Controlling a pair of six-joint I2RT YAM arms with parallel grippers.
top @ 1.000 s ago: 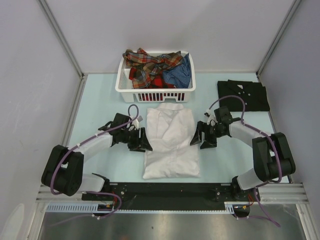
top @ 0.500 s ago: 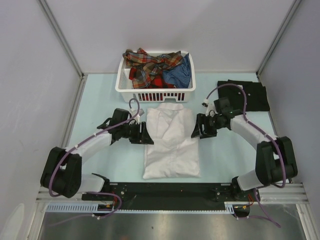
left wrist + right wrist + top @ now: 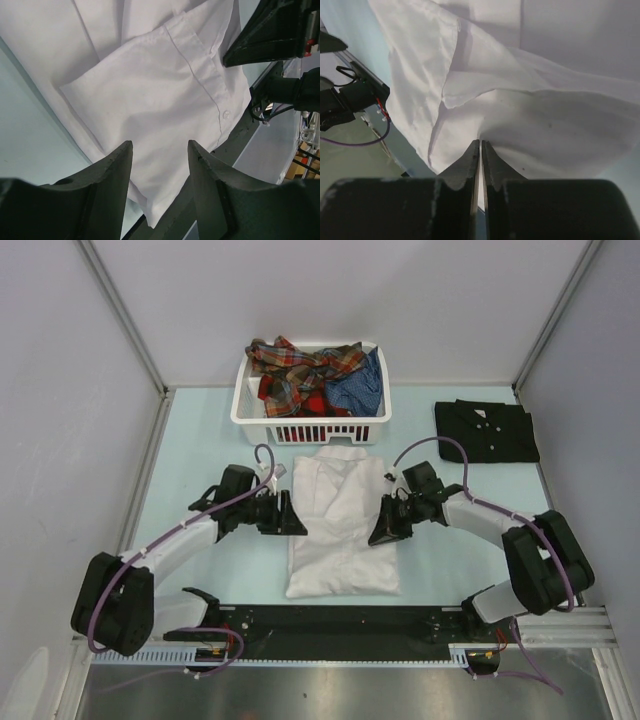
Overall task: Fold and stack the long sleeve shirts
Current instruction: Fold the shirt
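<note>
A white long sleeve shirt (image 3: 340, 515) lies folded at the table's middle, collar toward the basket. My right gripper (image 3: 378, 535) sits at its right edge. In the right wrist view the right gripper (image 3: 480, 142) is shut, with the white shirt (image 3: 545, 115) just beyond the fingertips. My left gripper (image 3: 298, 523) rests at the shirt's left edge. It (image 3: 160, 150) stands open in the left wrist view, and the white shirt (image 3: 150, 90) lies just beyond the tips. A black shirt (image 3: 485, 430) lies folded at the back right. Plaid shirts (image 3: 300, 365) and a blue shirt (image 3: 360, 390) are piled in the basket.
The white slatted basket (image 3: 240, 410) stands at the back centre, just behind the white shirt's collar. Grey walls close in the table on the left, right and back. The black base rail (image 3: 320, 620) runs along the near edge.
My right gripper has moved back and left onto the white shirt's right edge and shut. The left gripper has shifted slightly along the left edge and stayed open.
</note>
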